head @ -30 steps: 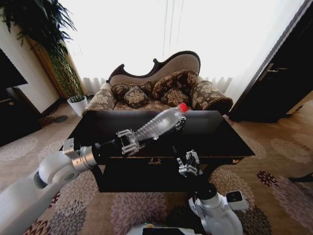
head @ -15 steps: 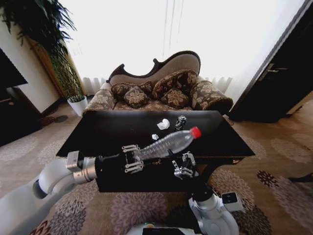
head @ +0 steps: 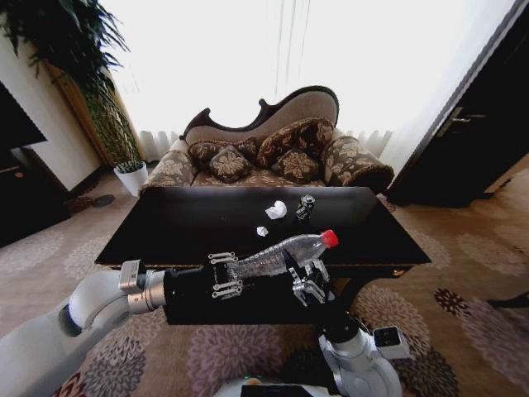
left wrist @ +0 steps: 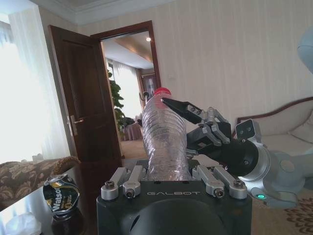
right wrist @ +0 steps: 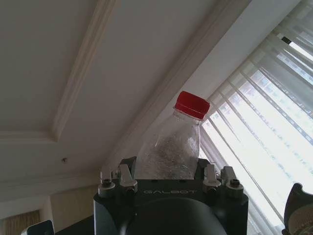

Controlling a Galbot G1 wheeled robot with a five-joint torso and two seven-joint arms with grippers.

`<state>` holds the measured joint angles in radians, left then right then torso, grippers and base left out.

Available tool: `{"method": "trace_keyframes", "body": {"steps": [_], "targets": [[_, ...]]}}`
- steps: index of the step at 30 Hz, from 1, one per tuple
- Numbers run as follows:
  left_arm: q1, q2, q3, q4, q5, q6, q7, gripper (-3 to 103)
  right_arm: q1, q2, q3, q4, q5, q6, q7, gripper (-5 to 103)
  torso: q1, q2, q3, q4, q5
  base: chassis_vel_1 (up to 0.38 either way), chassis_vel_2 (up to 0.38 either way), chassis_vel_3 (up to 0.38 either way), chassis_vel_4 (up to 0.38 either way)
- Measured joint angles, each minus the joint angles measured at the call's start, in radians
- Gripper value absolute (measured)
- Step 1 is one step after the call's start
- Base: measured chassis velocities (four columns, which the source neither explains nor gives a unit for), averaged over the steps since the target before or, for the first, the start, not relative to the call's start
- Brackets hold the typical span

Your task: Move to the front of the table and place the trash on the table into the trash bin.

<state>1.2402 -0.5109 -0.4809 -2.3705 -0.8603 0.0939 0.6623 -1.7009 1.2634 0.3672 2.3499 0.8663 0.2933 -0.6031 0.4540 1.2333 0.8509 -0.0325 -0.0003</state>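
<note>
**Clear bottle at tabletop's near edge, both grippers on it**

- L gripper point(head: 225, 275): raised above the tabletop point(head: 165, 223), at near edge. Jaws clenched on base end of clear plastic bottle point(head: 277, 256). Wrist view: bottle point(left wrist: 164, 142) stands straight out from between the fingers point(left wrist: 128, 182).
- Bottle: lies tilted, red cap point(head: 329, 238) higher and toward R. Crumpled, clear.
- R gripper point(head: 304, 277): just below bottle's mid-body, jaws around it; whether pressed tight, cannot tell. R wrist view: bottle point(right wrist: 171, 149) rises between the fingers point(right wrist: 212, 177), cap point(right wrist: 192, 105) up.
- Trash left on tabletop, far side, centre-R: small white scrap point(head: 262, 231), crumpled white paper ball point(head: 276, 210), dark drink can point(head: 305, 206) just beside ball. Can point(left wrist: 62, 196) also in L wrist view.
- Behind tabletop: patterned sofa point(head: 273, 157).
</note>
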Motion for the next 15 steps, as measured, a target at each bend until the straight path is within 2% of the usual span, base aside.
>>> {"method": "trace_keyframes", "body": {"steps": [3, 6, 9, 14, 15], "targets": [[0.002, 0.0, -0.004, 0.0, 0.0, 0.0, 0.002, 36, -0.002, 0.001, 0.0, -0.001, -0.002, 0.002, -0.002, 51, 0.0, 0.0, 0.0, 0.0, 0.0, 0.0, 0.0, 0.0, 0.0], [0.002, 0.0, -0.006, -0.001, 0.0, 0.001, 0.002, 36, -0.003, 0.0, 0.002, -0.001, -0.002, 0.004, -0.003, 47, 0.0, 0.0, 0.0, 0.0, 0.0, 0.0, 0.0, 0.0, 0.0], [0.003, -0.002, -0.013, -0.002, 0.006, 0.005, 0.004, 36, -0.006, 0.0, 0.006, -0.001, -0.002, 0.005, -0.005, 38, 0.0, 0.0, 0.0, -0.0001, 0.0, 0.0, 0.0, 0.0, 0.0], [0.038, -0.014, -0.045, -0.007, 0.019, 0.013, 0.008, 34, -0.006, 0.0, 0.009, -0.001, -0.003, 0.004, -0.009, 35, 0.0, 0.0, 0.0, 0.0, 0.0, 0.0, 0.0, 0.0, 0.0], [0.065, -0.023, -0.068, -0.01, 0.023, 0.017, 0.009, 40, -0.006, -0.001, 0.013, -0.002, -0.003, 0.004, -0.011, 35, 0.0, 0.0, 0.0, -0.0001, 0.0, 0.0, 0.0, 0.0, 0.0]]}}
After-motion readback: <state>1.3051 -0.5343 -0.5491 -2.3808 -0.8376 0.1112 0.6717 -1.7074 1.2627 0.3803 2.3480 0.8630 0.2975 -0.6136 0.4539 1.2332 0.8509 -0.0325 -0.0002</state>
